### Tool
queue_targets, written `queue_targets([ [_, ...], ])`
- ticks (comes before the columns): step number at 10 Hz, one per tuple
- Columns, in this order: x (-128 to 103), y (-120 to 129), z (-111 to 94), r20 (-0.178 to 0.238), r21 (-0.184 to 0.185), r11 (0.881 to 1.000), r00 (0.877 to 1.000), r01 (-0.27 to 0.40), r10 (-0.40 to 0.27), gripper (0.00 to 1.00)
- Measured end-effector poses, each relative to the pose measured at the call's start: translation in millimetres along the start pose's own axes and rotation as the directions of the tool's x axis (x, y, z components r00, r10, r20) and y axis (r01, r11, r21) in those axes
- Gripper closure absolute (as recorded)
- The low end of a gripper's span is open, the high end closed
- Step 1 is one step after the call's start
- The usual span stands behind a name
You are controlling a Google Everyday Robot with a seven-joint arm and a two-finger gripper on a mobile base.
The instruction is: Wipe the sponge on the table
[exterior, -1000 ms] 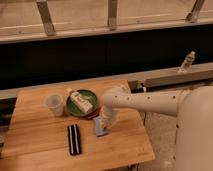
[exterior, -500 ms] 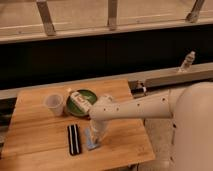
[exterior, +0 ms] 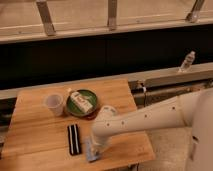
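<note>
Sponge (exterior: 90, 154) light blue; table (exterior: 40, 142) light-brown, plank grain; plate (exterior: 91, 98) green; block (exterior: 74, 138) black, pale stripes; pale gripper (exterior: 95, 145) over sponge.

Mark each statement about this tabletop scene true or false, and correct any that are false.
1. The gripper is down at the sponge, near the front edge of the table. True.
2. The black striped block lies on the green plate. False: it lies on the bare wood in front of the plate, beside the sponge.
3. The cup stands upright beside the plate. True.
4. The clear bottle stands on the table. False: it stands on the ledge behind the table, off to the side.
</note>
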Motion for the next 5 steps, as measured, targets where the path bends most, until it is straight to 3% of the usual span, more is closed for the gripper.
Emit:
queue_targets([
  [4,-42.9,-23.7,-57.9,0.099,0.013,1.000,0.995,0.003,-0.004,0.82],
  [5,-55.0,-22.3,-67.3,0.095,0.014,1.000,0.995,0.018,-0.019,0.81],
])
